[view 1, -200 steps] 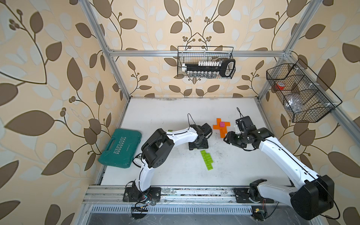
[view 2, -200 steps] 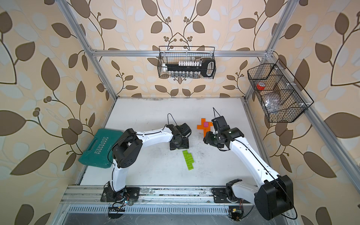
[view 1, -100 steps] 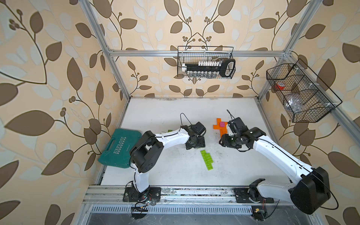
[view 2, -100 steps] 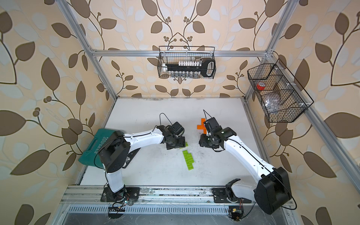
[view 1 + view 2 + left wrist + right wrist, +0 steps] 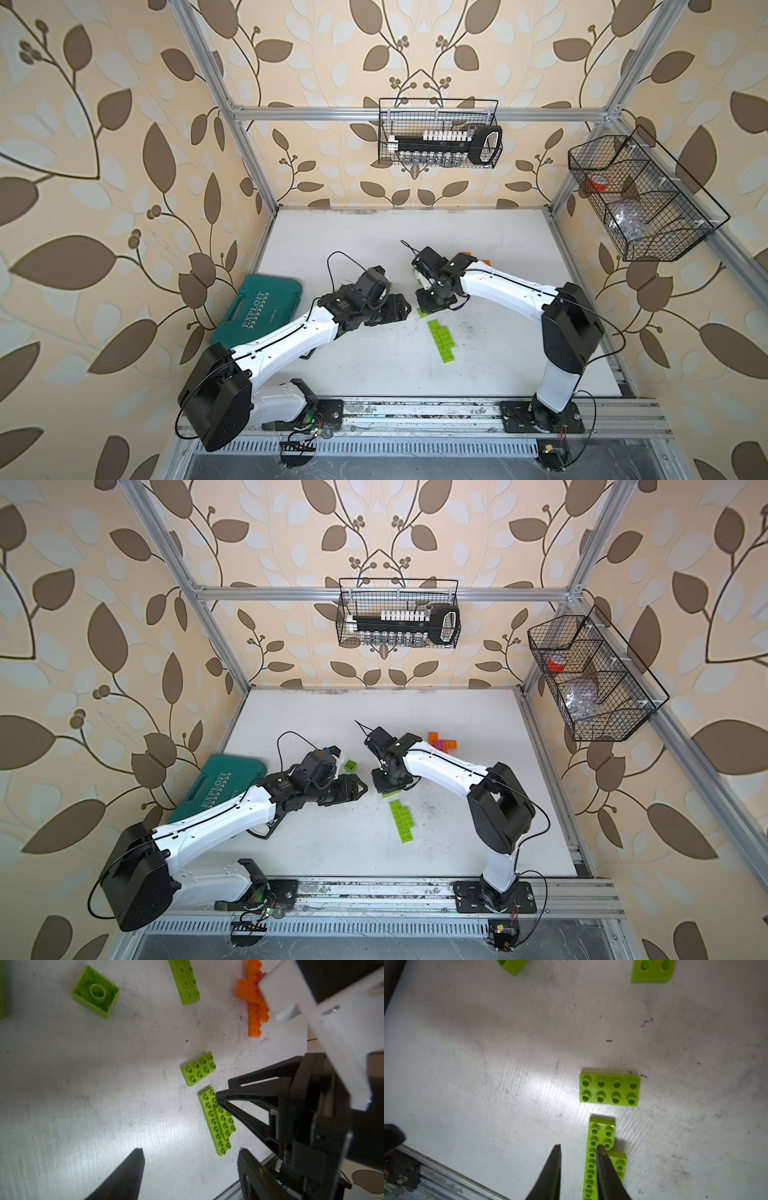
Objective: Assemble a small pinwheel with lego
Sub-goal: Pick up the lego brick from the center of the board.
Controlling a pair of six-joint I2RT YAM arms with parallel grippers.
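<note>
The right hand (image 5: 579,1147) points down at the table (image 5: 374,241) near its middle. Its two fingers (image 5: 608,1178) stand close together with a narrow gap between them, and that gap shows only bare table and one row of studs, so the hand pinches nothing. One fingertip sits over the end of a staggered cluster of lime-green bricks (image 5: 600,1132), which lie flat, studs up, side by side. Whether the tip actually touches the studs is hard to tell from the wrist view. Just past that end of the cluster, across a small gap and turned crosswise, lies a single lime-green brick (image 5: 609,1089), also studs up.

The left hand (image 5: 191,1153) hangs low beside the right one. Its fingers are spread wide and empty, and they are aimed toward the same cluster.

Farther off, another lime-green oblong brick (image 5: 185,980) lies alone with its studs up. A small green square brick (image 5: 96,992) rests upside down near the left wrist, hollow side showing. Toward the back of the table, the orange bricks (image 5: 449,743) form a cross with a pink brick (image 5: 439,744) at its centre, and the right arm partly hides them in both top views.

A teal case (image 5: 257,307) lies at the table's left edge, next to the left arm.
</note>
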